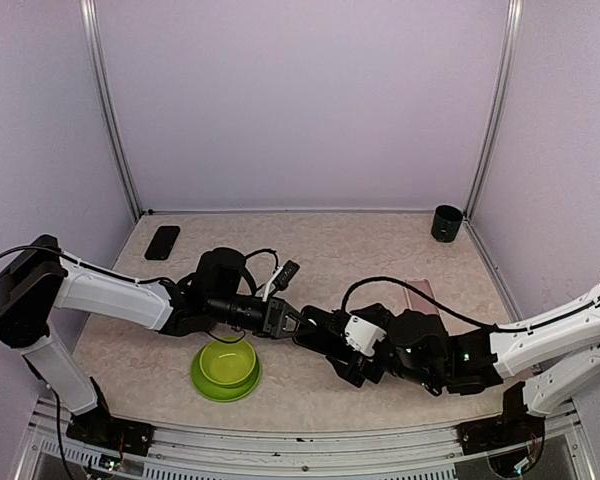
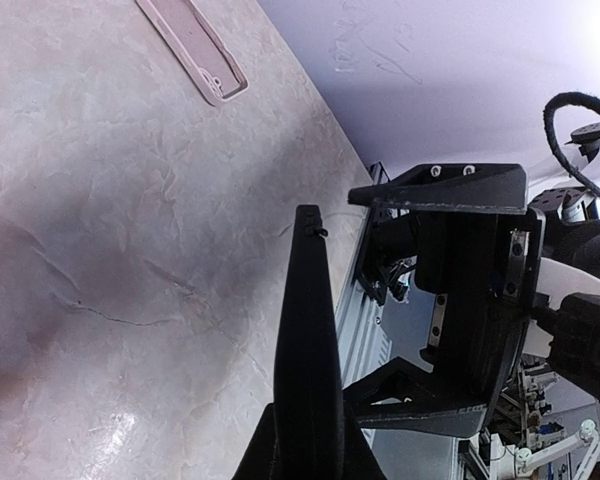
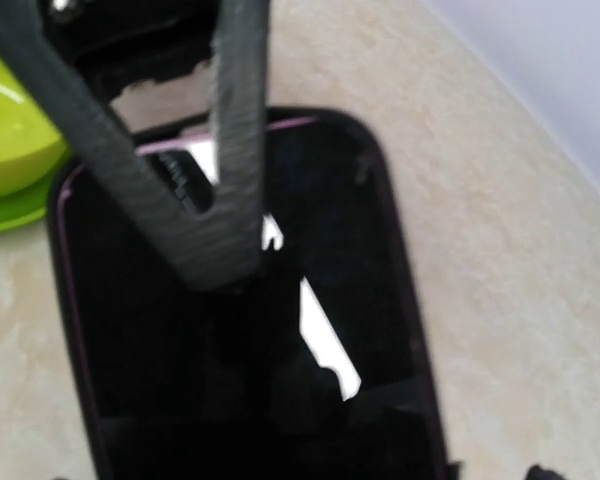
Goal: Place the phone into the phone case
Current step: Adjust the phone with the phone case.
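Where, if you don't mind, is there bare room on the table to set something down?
Bare: the back strip between the flat black device and the black cup. Crowded: front centre, where the left arm and right arm meet between the green bowl and the pink phone case.

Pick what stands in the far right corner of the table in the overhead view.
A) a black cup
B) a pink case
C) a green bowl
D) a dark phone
A: the black cup stands by itself at the back right corner of the table, well away from both arms.
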